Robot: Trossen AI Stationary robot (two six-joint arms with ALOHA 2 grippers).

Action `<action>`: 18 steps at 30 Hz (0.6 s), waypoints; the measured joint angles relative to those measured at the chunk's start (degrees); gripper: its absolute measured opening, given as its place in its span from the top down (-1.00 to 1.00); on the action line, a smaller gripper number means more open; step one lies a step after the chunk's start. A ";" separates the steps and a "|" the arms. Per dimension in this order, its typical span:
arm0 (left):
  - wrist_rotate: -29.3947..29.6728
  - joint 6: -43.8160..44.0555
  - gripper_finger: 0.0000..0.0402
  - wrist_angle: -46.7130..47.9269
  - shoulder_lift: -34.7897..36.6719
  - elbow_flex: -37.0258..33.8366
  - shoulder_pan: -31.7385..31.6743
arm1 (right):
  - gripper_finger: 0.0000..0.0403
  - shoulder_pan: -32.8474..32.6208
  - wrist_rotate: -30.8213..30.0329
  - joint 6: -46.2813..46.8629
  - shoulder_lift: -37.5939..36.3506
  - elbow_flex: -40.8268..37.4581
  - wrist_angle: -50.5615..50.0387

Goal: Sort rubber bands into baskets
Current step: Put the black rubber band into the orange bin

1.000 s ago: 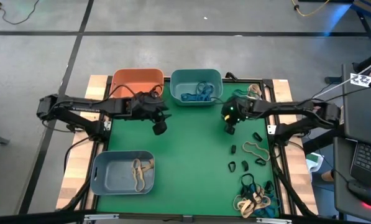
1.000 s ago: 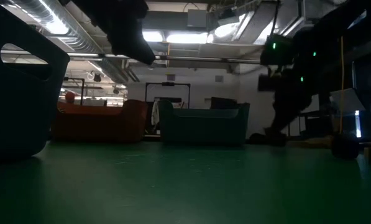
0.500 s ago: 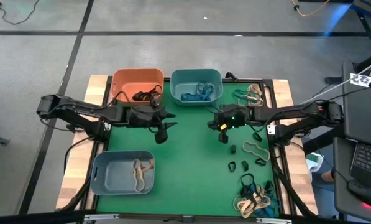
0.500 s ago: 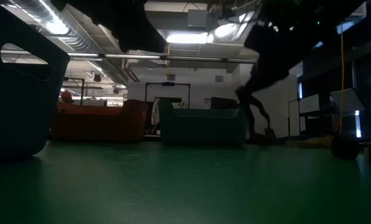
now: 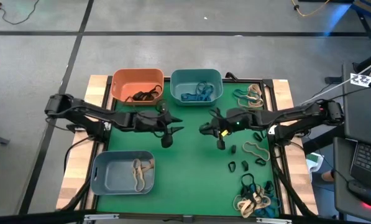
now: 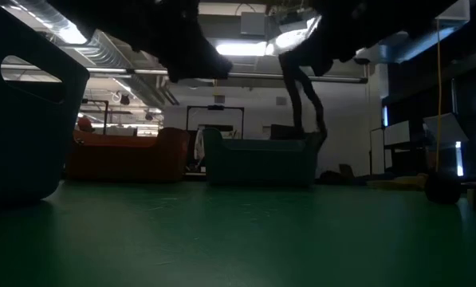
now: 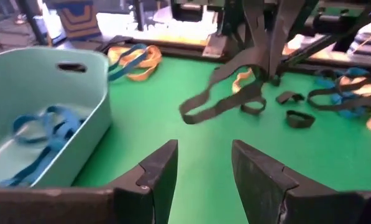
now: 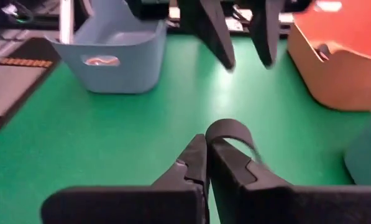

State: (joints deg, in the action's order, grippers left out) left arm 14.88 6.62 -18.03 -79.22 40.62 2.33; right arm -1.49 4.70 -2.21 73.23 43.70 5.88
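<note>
Your right gripper (image 5: 219,135) is pinched on a black rubber band (image 7: 225,99) that dangles off its fingertips (image 8: 225,163) above the green mat (image 5: 191,168). The teal basket (image 5: 196,86) sits just beyond it. Your left gripper (image 5: 167,132) faces it nearby, fingers (image 7: 157,177) spread, empty, with the orange basket (image 5: 136,84) behind.

From overhead you look straight down on the whole desk (image 5: 185,155) and both arms. The low camera sits at desk level, facing across it toward the orange basket (image 6: 126,159) and teal basket (image 6: 261,159), which the overhead view also shows. Each wrist camera looks close past its own fingers (image 7: 154,180) at the other arm.
</note>
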 joint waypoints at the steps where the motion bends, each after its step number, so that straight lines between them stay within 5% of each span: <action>1: -0.54 -0.41 0.26 -1.40 -0.92 0.00 0.00 | 0.92 -0.11 0.23 -0.15 0.00 0.00 0.45; 18: -11.20 -5.45 0.26 -31.56 -19.68 2.98 0.00 | 0.92 -0.06 9.48 -0.93 0.00 0.00 5.10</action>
State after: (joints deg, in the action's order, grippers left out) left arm 3.68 1.17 -49.59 -98.90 43.60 2.33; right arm -1.54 14.17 -3.14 73.23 43.70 10.98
